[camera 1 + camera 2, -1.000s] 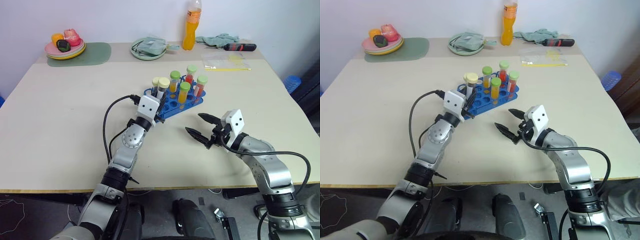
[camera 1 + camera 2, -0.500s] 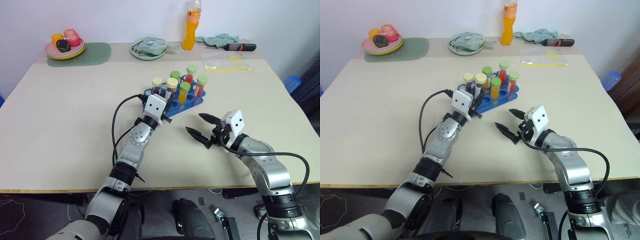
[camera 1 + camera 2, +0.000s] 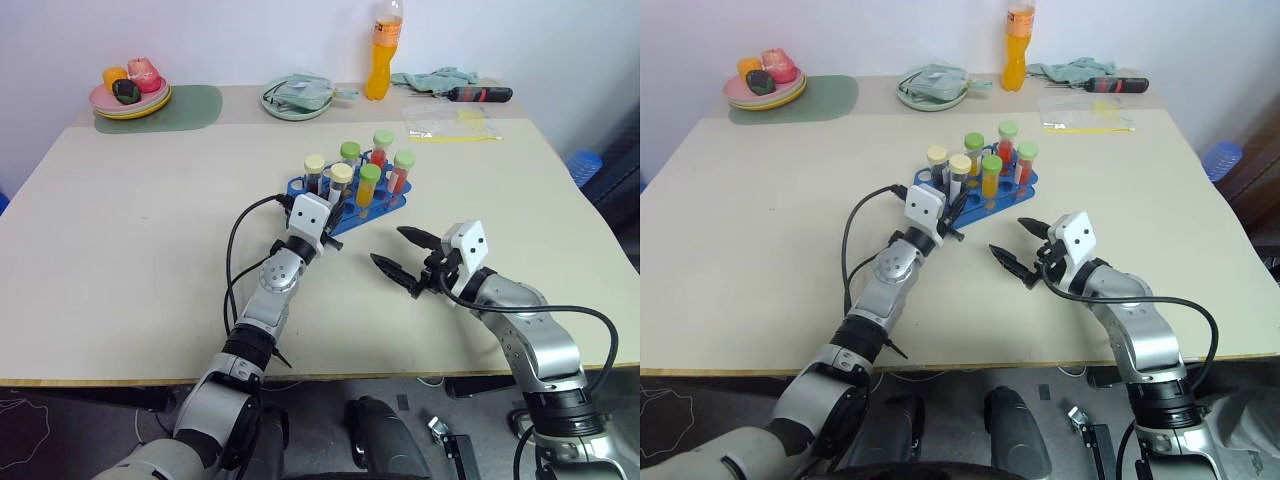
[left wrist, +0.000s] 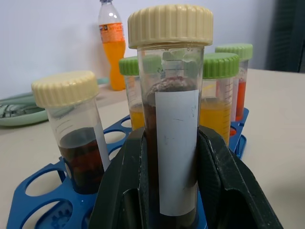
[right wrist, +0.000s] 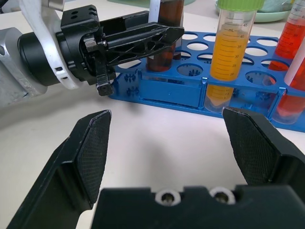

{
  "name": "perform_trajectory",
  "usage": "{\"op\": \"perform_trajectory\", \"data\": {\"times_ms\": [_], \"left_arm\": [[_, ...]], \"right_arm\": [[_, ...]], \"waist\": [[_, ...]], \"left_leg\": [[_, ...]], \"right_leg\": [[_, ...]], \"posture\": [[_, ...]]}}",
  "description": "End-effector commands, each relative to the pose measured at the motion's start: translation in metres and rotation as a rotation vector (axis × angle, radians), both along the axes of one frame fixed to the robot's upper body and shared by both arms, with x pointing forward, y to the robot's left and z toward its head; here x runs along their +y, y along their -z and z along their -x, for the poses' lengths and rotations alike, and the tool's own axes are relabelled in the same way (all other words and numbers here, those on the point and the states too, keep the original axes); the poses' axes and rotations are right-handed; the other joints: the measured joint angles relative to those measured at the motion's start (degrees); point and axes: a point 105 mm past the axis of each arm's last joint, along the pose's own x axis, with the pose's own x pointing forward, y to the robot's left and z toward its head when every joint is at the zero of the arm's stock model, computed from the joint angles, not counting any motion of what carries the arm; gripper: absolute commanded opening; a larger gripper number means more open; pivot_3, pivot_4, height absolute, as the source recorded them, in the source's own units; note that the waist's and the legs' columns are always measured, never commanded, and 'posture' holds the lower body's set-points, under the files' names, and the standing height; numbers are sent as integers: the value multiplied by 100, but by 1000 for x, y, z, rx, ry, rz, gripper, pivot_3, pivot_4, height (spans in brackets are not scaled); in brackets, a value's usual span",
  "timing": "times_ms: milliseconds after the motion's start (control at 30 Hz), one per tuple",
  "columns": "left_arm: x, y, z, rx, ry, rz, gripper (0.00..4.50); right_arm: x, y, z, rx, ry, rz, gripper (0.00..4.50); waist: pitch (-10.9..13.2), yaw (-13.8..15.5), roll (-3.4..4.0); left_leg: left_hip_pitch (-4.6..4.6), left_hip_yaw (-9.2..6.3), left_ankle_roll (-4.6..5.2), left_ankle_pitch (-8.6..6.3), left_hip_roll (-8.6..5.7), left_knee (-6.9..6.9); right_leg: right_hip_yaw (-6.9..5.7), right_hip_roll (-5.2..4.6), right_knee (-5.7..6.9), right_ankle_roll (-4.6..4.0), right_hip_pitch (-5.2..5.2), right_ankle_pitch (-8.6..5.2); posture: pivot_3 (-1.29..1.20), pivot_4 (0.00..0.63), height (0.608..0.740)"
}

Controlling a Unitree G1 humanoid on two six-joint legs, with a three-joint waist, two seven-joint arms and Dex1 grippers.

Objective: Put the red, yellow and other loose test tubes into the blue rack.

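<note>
The left gripper (image 3: 332, 212) has been carried from the near-left corner of the blue rack (image 3: 392, 203) a little toward the right along the rack's near edge, and the dark maroon tube with the cream cap (image 4: 170, 114) that was held above the rack a second ago is now seen lower, its body standing in a hole of the near row. In the left wrist view the tube is upright between the 2 black fingers (image 4: 217, 162), which lie along both of its sides; whether they still press on it or have just begun to slacken cannot be told from the pictures.

A second cream-capped tube of dark liquid (image 4: 76, 133) stands in the rack just beside it, and behind these 4 green-capped tubes are seated, 2 with yellow liquid (image 3: 368, 190) and 2 with red (image 3: 401, 172). No loose tube is seen lying on the surface (image 3: 140, 250).

The right gripper (image 3: 400, 255) has kept its place near the rack's near-right side, its fingers spread wide and holding nothing.

The change is judged to mean that the last insertion is all but done: what is left is a release of the maroon tube and a straight withdrawal, so that the tube is not tipped or dragged out of its hole.
</note>
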Motion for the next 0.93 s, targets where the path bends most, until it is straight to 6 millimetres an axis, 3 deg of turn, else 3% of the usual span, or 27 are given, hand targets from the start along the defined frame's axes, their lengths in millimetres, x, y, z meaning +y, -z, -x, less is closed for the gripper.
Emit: {"op": "perform_trajectory", "data": {"times_ms": [33,133,267,367,633,767,933], "left_arm": [[0,-14,4,-56,8,42,2708],[6,-19,8,-61,26,65,4116],[37,-27,23,-77,26,68,4116],[79,-30,47,-31,51,58,4116],[178,-5,96,197,-54,-173,4116],[208,-1,105,240,-144,-213,4116],[218,4,112,262,-192,-234,4116]], "right_arm": [[6,-15,4,-69,-24,-11,4132],[4,-19,4,-73,-23,-15,4132],[-9,-32,4,-89,-29,-2,4132],[-31,-37,8,-71,-33,65,4132],[-95,-33,15,36,82,147,4132],[-104,-24,17,68,83,171,4132],[-99,-20,12,73,60,170,4132]], "waist": [[0,2,0],[0,-12,0],[0,-35,1],[0,-44,3],[0,-2,4],[0,-15,4],[0,-38,5]], "left_leg": [[0,0,0,0,0,0],[0,0,0,0,0,0],[3,-1,0,0,2,-2],[4,0,0,0,6,-3],[7,3,1,-1,11,-4],[7,5,1,-1,12,-3],[12,8,1,-1,16,-6]], "right_leg": [[0,0,0,0,0,0],[0,0,0,0,0,0],[1,1,3,0,0,0],[2,2,5,-1,0,0],[-2,3,-2,-4,8,-3],[-2,4,-4,-4,8,-3],[0,8,-3,-5,8,-3]], "posture": [[0,150,740],[0,150,740],[0,150,740],[0,150,740],[0,150,740],[0,150,740],[0,150,740]]}}
